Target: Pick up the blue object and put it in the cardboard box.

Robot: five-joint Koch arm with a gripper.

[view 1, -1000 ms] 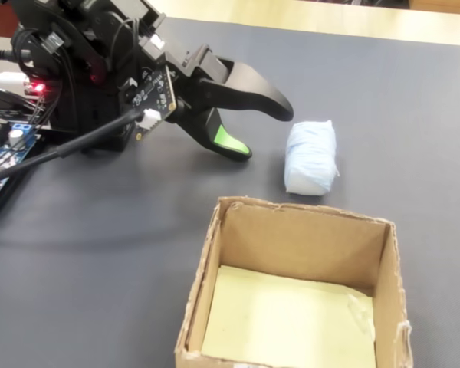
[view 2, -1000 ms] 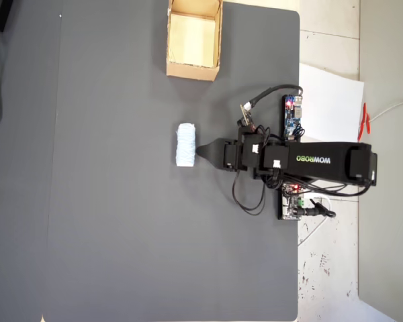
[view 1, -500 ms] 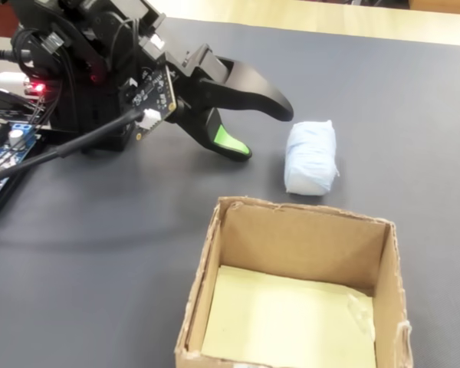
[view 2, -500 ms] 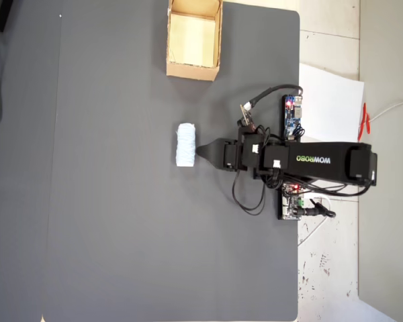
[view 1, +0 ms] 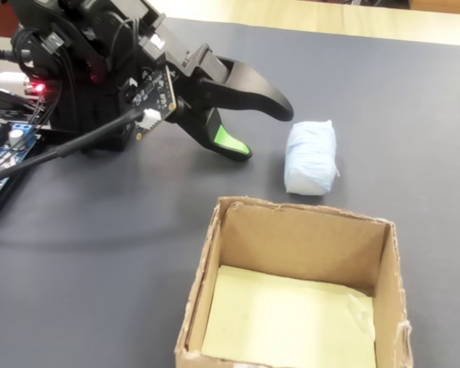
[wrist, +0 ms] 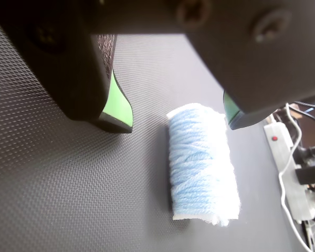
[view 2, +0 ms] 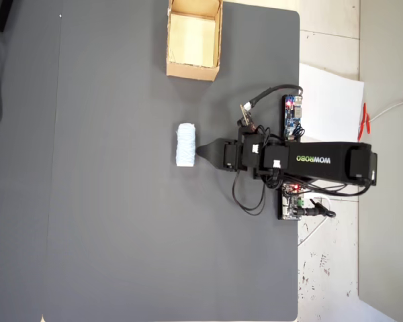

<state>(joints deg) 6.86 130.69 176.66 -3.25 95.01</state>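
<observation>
In the wrist view we see the gripper (wrist: 178,123) spread open, its two black plastic jaws lined with green pads, one to the left and one at the upper right of a pale-blue yarn roll (wrist: 202,163). The roll is a short cylinder wound with ribbed strands, fraying white at its ends, lying on its side on the dark mat (wrist: 68,184), whose surface has a fine woven dimple pattern. The right jaw tip sits just beside the roll's upper end; we cannot tell whether it touches. A white power strip (wrist: 289,173) with cables lies off the mat's right edge. In the fixed view the jaws stand apart, curved and pointed, just left of the roll, which lies near the far wall of the cardboard box (view 1: 291,238); the box is brown corrugated board with upright flaps and a pale yellow floor. A blue circuit board (view 1: 0,157) sits at the left edge. In the overhead view the roll lies near the mat's middle, the gripper tip at its right side, and the box stands well apart at the mat's top edge.
</observation>
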